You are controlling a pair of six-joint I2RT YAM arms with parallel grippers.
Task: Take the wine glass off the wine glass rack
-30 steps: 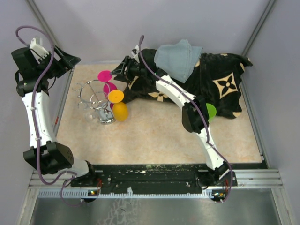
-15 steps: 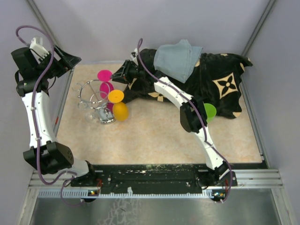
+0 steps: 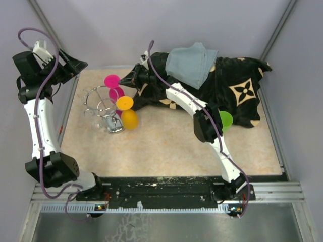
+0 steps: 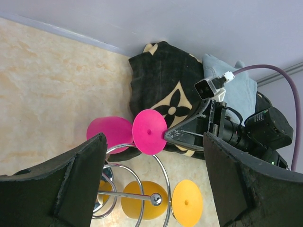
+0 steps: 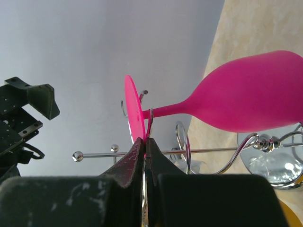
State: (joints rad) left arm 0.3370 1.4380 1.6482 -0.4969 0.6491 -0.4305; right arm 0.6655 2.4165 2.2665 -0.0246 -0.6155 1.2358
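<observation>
While the right end effector [image 5: 144, 140] is pinching the pink wine glass [image 5: 246, 101] shut-jawed by its foot rim, the stem is lying level across a loop of the wine glass rack [image 3: 99, 103] near the counter's far-left corner; the left end effector [image 4: 156, 182] is gaping, empty.

Beige marbled tabletop [image 3: 166, 146]: the chrome wine glass rack [image 3: 106, 108] stands at left, and a black patterned cloth [image 3: 237, 96] lies heaped at back right.
</observation>
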